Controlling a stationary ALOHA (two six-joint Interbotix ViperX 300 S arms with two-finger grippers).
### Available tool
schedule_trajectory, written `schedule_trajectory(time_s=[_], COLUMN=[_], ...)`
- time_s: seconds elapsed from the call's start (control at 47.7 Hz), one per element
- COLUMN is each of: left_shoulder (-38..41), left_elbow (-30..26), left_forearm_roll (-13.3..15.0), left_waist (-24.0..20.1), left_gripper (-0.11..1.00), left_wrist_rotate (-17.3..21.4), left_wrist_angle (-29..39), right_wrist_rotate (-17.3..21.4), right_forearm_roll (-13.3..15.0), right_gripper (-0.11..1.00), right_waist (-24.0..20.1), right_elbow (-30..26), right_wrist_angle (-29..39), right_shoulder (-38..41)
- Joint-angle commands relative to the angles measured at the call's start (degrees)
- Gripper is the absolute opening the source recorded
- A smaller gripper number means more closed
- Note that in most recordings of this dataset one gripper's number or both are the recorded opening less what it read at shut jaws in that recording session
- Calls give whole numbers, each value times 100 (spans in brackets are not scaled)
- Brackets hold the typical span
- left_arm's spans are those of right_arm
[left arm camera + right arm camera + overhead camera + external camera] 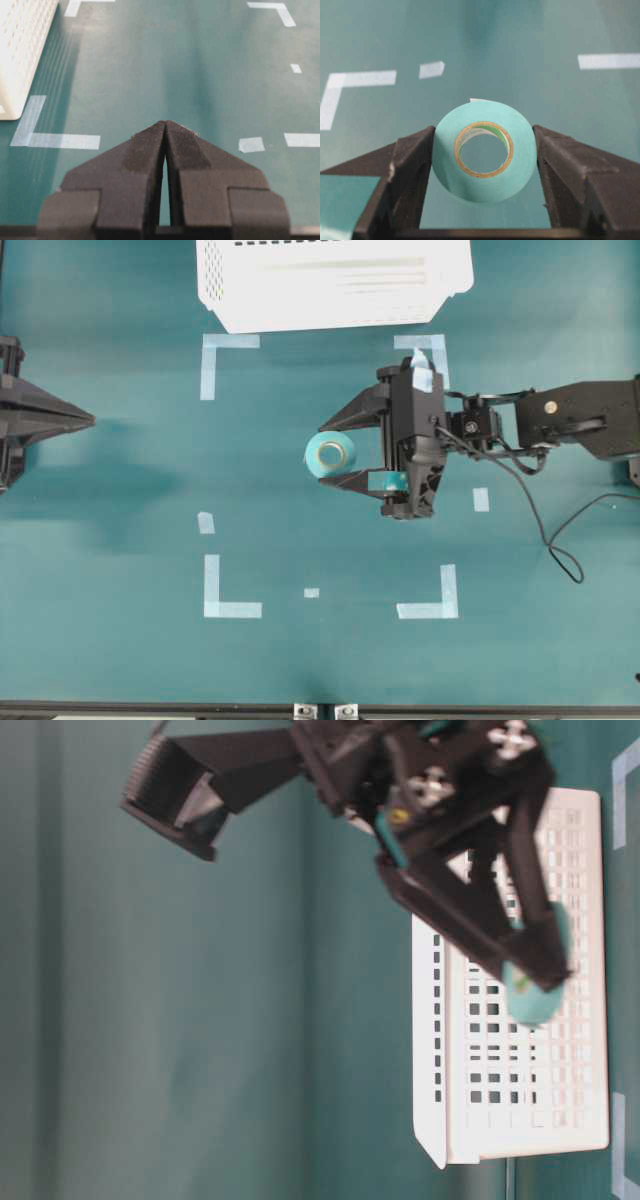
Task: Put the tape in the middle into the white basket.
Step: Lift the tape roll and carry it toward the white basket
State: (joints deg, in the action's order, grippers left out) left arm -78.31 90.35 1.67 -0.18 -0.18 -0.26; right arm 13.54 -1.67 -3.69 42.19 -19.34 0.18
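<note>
Right jaws clamped on one tape [485, 152], left jaws closed, one white basket [335, 285] beyond.

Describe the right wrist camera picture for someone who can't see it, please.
A mint-green roll of tape with a tan inner ring sits clamped between the two black fingers of the right gripper, seen from just behind. Beyond lies a teal table marked with pale tape strips.
</note>
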Motion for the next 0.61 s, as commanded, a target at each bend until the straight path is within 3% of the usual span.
schedule_trajectory(time_s=[0.0,0.587], left_shoulder=[53,53], left_elbow=[-79,-70], left_forearm_roll=[9,9], left_waist=[-18,-18], left_gripper=[-11,-11], left_wrist_rotate=[0,0], left_wrist_angle=[-53,-53], right_wrist_rotate=[-9,-9], right_forearm_roll=[70,202], right_gripper=[67,67], right_waist=[35,185], right_elbow=[-70,-360], right_wrist_angle=[35,817], right_shoulder=[-255,-923])
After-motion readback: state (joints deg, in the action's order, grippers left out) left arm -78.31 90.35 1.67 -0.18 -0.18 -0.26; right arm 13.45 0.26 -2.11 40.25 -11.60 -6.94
